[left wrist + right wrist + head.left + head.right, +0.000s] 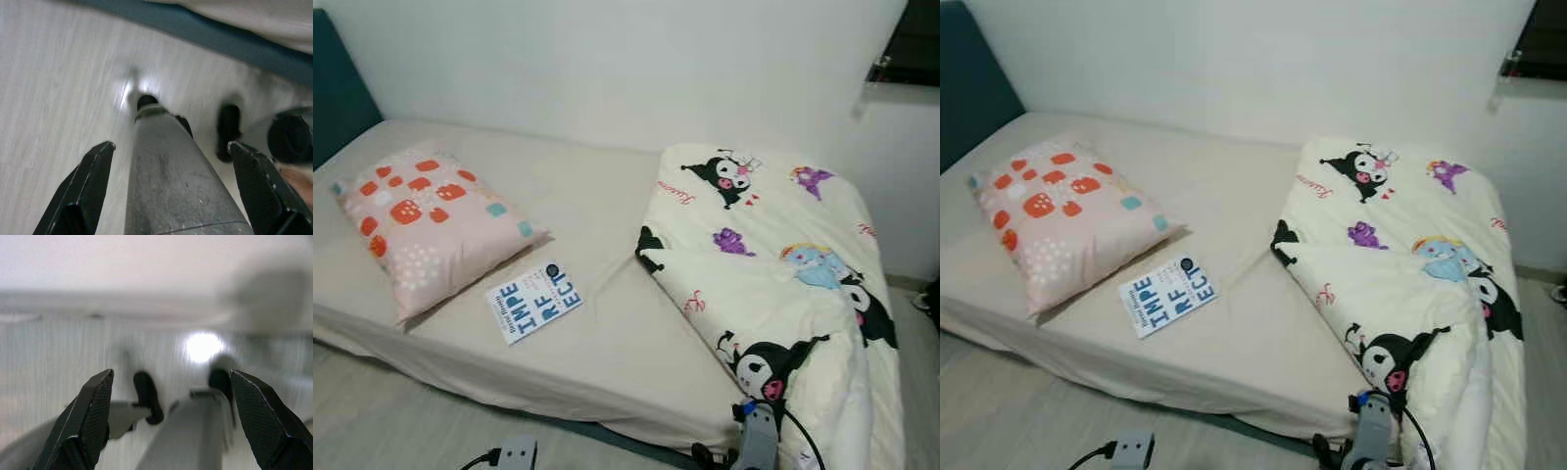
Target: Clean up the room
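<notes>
Both arms moving, left gripper [168,196] and right gripper [168,423] spread wide, holding nothing. Book [534,300] near bed [607,362] front edge, beside pillow [426,220]; duvet [773,284] crumpled at right end. Probably best: approach square, pinch book's front-side edge.

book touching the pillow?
Apart. The left eye view shows a strip of bare sheet between the book and the pillow edge.
</notes>
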`<state>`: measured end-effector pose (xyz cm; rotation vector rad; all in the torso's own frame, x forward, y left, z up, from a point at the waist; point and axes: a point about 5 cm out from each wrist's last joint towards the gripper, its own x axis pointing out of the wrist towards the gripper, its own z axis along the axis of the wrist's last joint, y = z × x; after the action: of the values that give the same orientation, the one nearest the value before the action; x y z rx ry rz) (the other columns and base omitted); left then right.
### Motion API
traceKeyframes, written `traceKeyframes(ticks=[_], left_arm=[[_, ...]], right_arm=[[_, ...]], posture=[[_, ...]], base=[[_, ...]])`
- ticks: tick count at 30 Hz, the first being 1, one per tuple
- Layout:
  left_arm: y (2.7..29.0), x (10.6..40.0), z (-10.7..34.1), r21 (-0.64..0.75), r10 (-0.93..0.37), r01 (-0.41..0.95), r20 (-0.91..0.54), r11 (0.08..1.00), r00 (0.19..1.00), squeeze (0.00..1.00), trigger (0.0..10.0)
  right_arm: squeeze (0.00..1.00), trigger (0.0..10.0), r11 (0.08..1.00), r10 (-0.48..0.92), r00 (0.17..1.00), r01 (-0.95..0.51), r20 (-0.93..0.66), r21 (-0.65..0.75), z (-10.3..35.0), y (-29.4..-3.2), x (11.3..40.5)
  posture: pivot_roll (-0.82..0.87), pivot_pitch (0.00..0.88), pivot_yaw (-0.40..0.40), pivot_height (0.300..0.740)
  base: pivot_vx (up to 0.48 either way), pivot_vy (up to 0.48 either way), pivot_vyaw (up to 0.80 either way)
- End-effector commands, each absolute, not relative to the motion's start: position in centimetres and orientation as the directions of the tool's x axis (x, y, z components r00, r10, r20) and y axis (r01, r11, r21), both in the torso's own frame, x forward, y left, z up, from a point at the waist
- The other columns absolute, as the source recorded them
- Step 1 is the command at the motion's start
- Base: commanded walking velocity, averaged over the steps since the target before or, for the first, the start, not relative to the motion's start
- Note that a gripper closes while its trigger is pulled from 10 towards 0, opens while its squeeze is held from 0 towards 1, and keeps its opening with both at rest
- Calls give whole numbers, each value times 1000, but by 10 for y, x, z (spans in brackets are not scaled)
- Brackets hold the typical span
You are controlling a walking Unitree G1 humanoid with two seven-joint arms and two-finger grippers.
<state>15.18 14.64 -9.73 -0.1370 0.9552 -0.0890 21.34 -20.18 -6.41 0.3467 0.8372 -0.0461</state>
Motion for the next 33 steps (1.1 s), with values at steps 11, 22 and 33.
traceKeyframes(ticks=[11,22,33], left_arm=[[152,135,-103,-131,-67,-76,-828,988,557,0,10000],[217,208,-61,-175,40,-202,-654,964,756,0,10000],[220,236,-35,-341,-116,-57,-465,938,878,0,10000]], right_arm=[[0,10000,924,-12,978,91,-209,372,60,-259,320],[0,10000,921,-247,952,289,-182,262,84,-314,312],[0,10000,880,-325,936,352,-137,319,96,-342,301]], posture=[[-94,143,49,740],[-92,146,48,700],[-103,144,63,665]], base=[[0,0,0],[0,0,0],[0,0,0]])
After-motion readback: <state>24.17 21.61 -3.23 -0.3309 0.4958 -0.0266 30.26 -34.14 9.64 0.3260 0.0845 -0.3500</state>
